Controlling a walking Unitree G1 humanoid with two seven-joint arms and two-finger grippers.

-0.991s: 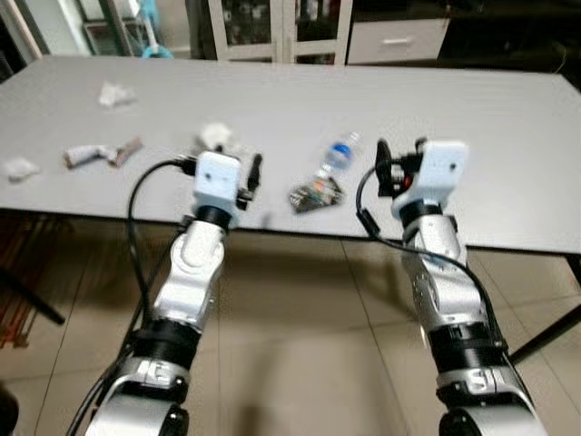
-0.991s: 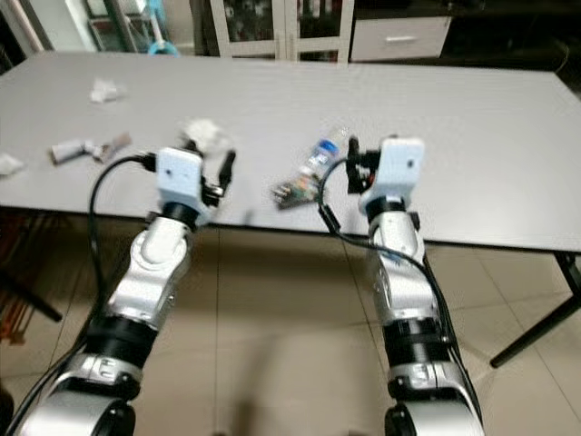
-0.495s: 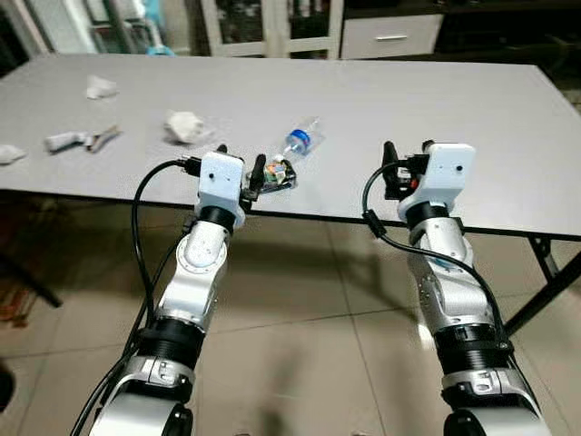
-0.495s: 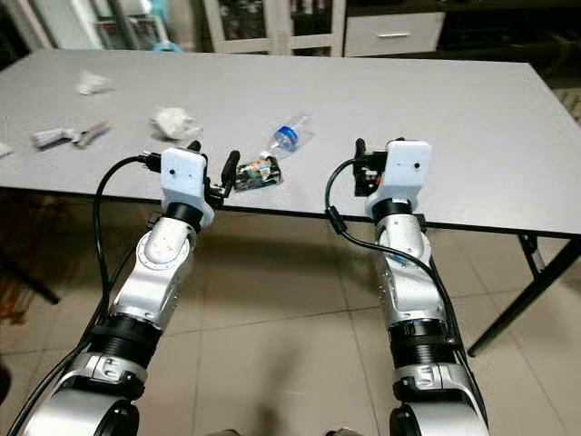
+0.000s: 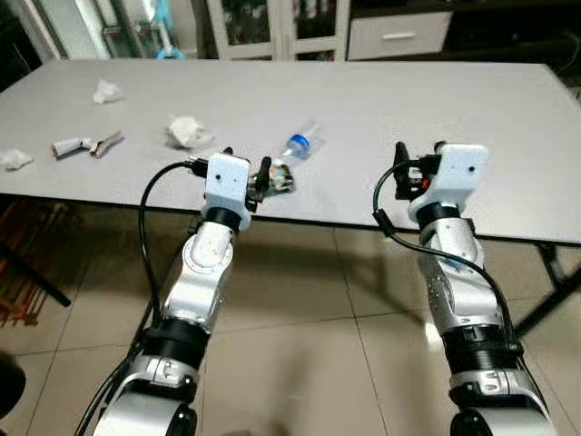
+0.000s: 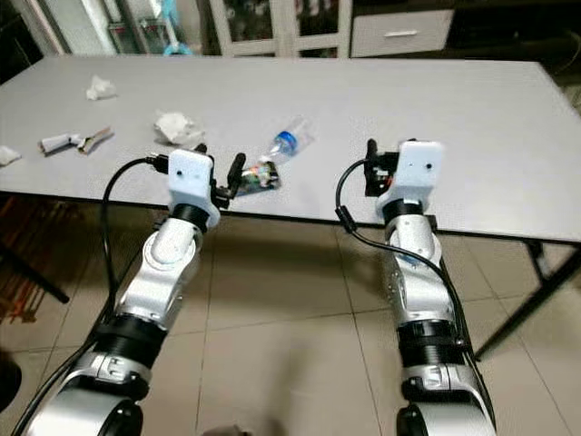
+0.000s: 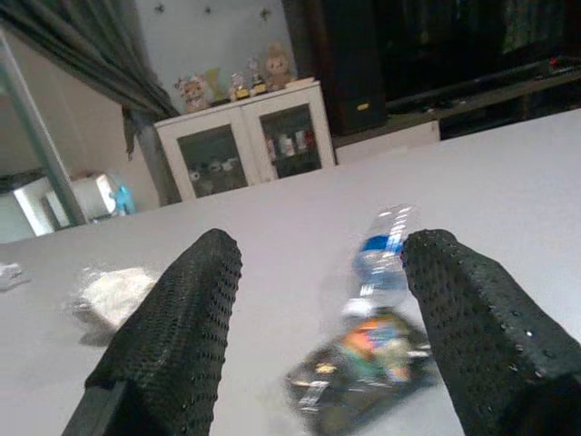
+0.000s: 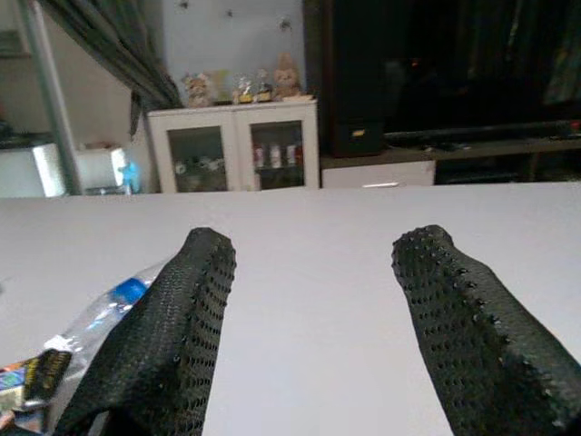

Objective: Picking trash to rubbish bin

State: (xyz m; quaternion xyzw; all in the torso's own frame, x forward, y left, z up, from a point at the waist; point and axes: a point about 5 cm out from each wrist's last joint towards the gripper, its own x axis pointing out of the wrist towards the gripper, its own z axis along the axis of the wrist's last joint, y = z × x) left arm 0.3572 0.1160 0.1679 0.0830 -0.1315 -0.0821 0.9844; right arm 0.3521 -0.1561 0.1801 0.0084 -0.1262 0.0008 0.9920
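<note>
A crumpled colourful wrapper (image 5: 281,179) lies near the grey table's front edge, with a clear plastic bottle (image 5: 303,143) with a blue cap just behind it. My left gripper (image 7: 318,336) is open and hovers at the table edge, right in front of the wrapper (image 7: 363,363) and bottle (image 7: 381,254). My right gripper (image 8: 313,336) is open, held at the table edge to the right of the trash, with nothing between its fingers. A white crumpled tissue (image 5: 189,131) lies left of the bottle. More paper scraps (image 5: 86,145) and tissues (image 5: 107,91) lie at the far left.
The long grey table (image 5: 436,100) spans the view, its right half bare. White glass-door cabinets (image 5: 272,23) stand behind it. Tiled floor (image 5: 318,345) lies below my arms, and table legs (image 5: 545,300) show at the right.
The camera has shifted. My left gripper now sits right at the wrapper, where a second ago it was to its left. Both grippers stay open.
</note>
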